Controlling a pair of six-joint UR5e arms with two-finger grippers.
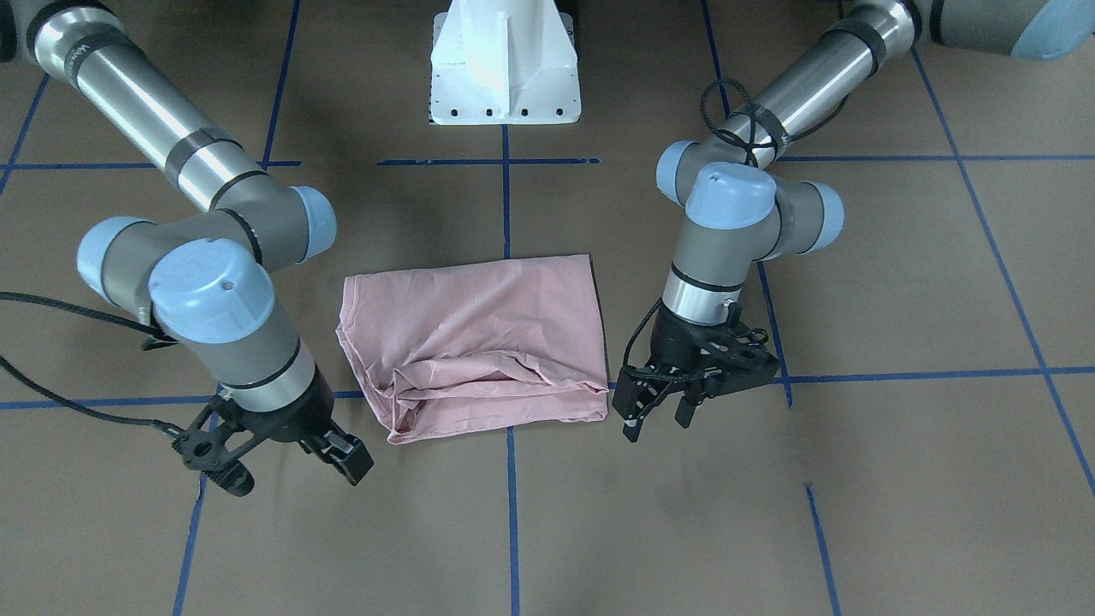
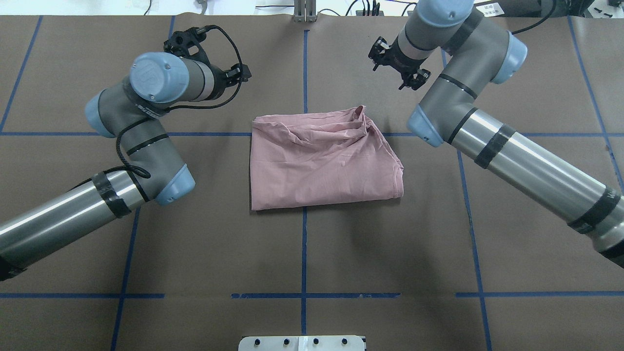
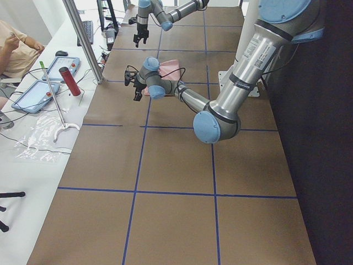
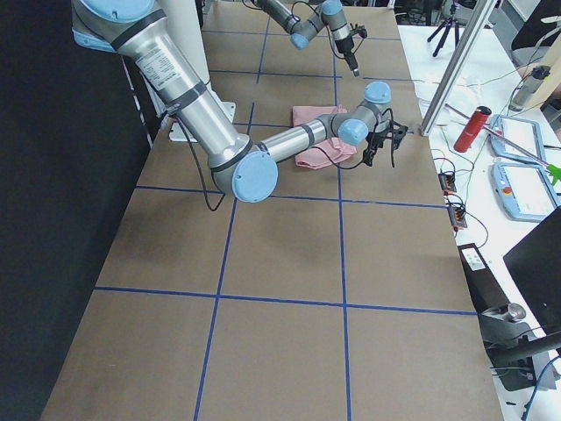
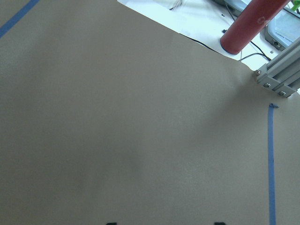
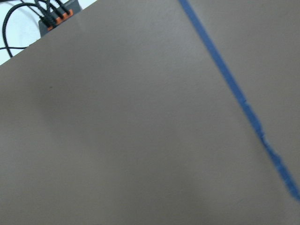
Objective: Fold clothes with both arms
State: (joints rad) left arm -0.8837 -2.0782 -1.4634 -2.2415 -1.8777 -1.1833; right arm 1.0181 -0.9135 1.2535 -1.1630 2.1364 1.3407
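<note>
Left arm (image 1: 800,90) and right arm (image 1: 145,107) reach forward, wrists turned down; left pincer (image 1: 657,419) and right pincer (image 1: 292,473) hang with jaws apart, holding nothing.

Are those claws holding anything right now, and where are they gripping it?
Nothing. Left claw and right claw hang open and empty beside the shirt.

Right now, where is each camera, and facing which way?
Front: across the brown table, facing the robot; left arm, right arm, pale pink folded T-shirt.
Overhead: behind robot, looking down; same shirt, arms.
Left side: table end; left arm near.
Right side: opposite end; right arm near.
Left wrist: down; fingertips, table, dark red cylinder.
Right wrist: down; table, blue tape.
</note>
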